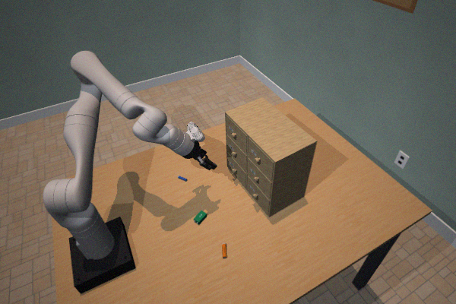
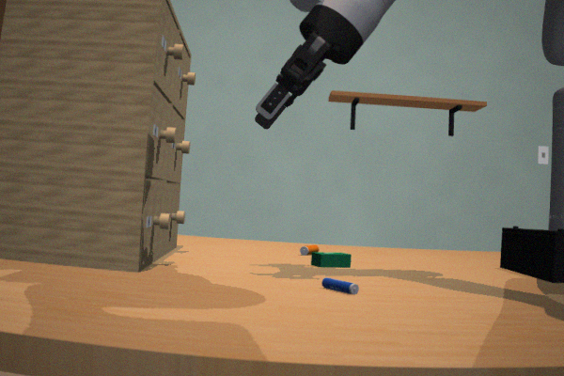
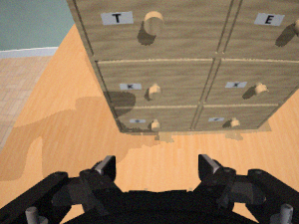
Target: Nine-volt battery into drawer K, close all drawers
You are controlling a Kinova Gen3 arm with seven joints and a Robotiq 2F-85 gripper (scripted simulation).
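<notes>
The nine-volt battery, a green block [image 1: 200, 216] [image 2: 331, 259], lies on the table in front of the chest. The small chest [image 1: 290, 178] [image 2: 80, 122] stands upright with six drawers, all looking pushed in. The wrist view shows the drawer that reads K [image 3: 184, 87] in the middle row, left column, below T; the middle-right label is blurred and looks like X. My gripper [image 1: 209, 164] [image 2: 272, 108] [image 3: 156, 165] is open, slightly narrowed, and empty. It hangs in the air in front of the left column, tilted down toward the chest and touching nothing.
A blue battery [image 1: 182, 178] [image 2: 339, 286] lies on the table on the K column's side. An orange battery [image 1: 224, 250] [image 2: 309, 249] lies farther along, past the green block. Round knobs stick out from every drawer, including the K drawer's knob [image 1: 233, 153] [image 3: 154, 91].
</notes>
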